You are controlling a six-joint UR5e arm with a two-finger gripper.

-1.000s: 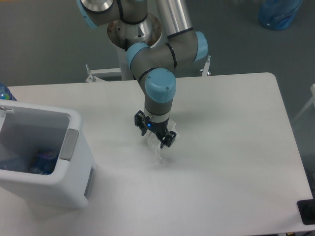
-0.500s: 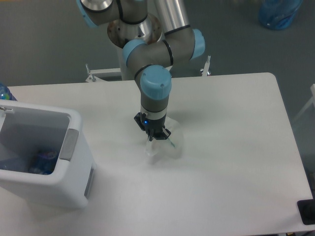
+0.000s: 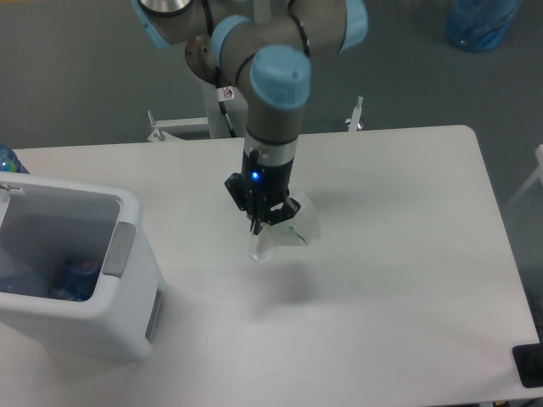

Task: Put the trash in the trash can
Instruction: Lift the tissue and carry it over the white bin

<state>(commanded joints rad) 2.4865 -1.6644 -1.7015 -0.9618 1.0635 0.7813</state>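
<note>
A crumpled whitish piece of trash hangs tilted above the white table, casting a soft shadow below it. My gripper points down over the table's middle and is shut on the trash. The trash can, a white rectangular bin with a grey handle panel, stands at the table's left front. Inside it lies a dark blue item, partly hidden by the bin's wall.
A large blue translucent bag sits on the floor at the far right. A dark object pokes in at the table's right front corner. Another blue item shows behind the bin at the left edge.
The gripper closed on the trash, then rose from the table with it. The arm's wrist has lifted and looms larger in view.
</note>
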